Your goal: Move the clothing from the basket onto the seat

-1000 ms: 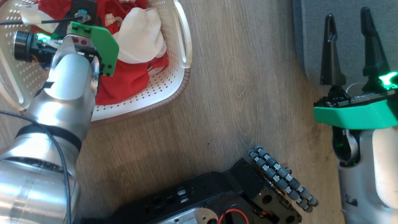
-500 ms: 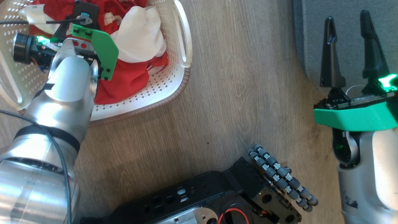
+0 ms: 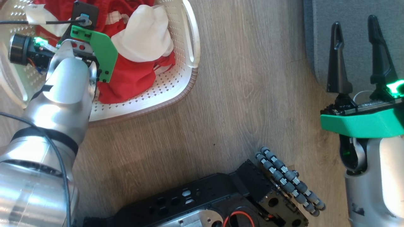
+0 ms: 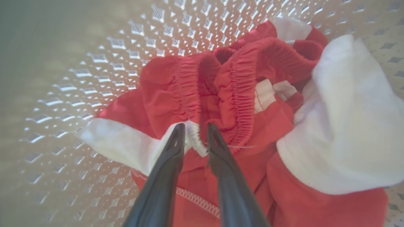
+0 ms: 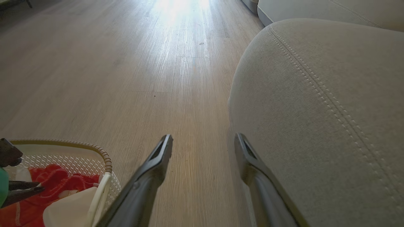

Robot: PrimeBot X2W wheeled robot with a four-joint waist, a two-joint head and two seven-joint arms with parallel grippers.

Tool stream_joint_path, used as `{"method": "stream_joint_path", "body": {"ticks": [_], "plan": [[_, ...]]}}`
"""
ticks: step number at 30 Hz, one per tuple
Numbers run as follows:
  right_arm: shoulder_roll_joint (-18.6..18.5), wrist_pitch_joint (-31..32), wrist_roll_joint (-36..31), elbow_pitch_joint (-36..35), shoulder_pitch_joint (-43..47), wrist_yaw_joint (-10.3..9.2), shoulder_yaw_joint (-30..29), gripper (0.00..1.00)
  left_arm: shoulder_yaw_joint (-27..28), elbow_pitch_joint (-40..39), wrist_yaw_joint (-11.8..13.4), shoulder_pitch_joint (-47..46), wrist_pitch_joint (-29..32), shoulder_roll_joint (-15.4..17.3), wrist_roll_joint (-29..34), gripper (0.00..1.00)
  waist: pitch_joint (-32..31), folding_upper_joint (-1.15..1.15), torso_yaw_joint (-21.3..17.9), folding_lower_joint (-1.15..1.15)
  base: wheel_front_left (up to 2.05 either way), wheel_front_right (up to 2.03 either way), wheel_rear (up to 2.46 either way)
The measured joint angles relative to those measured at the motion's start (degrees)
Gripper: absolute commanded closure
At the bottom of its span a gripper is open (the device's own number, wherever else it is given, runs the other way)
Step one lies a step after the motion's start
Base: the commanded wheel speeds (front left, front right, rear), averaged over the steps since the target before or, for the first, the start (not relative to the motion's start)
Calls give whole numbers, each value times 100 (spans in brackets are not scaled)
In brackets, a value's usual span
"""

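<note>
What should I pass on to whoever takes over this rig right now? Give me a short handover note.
Left end effector: down in the basket, fingers closing on a white edge of the clothing, which lies in the basket, not yet lifted.
Right end effector: open, holding nothing, above the floor at the edge of the seat.
Under way: the grasp, as far as can be seen.
Left: lift the clothing out, carry it to the seat, release, then check the basket for leftovers.
</note>
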Motion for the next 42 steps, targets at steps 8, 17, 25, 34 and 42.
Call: {"method": "stream_joint_path", "body": {"ticks": [8, 17, 25, 34, 42], "plan": [[0, 0, -32, -4, 32, 0, -42, 0, 0, 2, -15, -1, -159, 1, -131, 100, -26, 0, 68, 0, 0, 0, 0], [0, 0, -157, 348, -137, 0, -99, 0, 389, -133, -200, 298, -920, -78, -712, 100, -536, 0, 280, 0, 0, 0, 0], [-1, 0, -567, 791, -162, 0, -166, 0, 791, -1144, -413, 1220, -1018, -94, -1062, 100, -1461, 0, 624, 0, 0, 0, 0], [-40, 0, -903, 1462, 377, 0, -269, 0, 1098, -2482, -520, 2668, -1018, -94, -1118, 100, -2662, 0, 1102, 0, 0, 0, 0], [-186, 0, -888, 1866, 744, 0, -190, 0, 1318, -3333, -511, 3581, -1018, -71, -1179, 100, -3575, 0, 1385, -1, 0, 0, 0]]}}
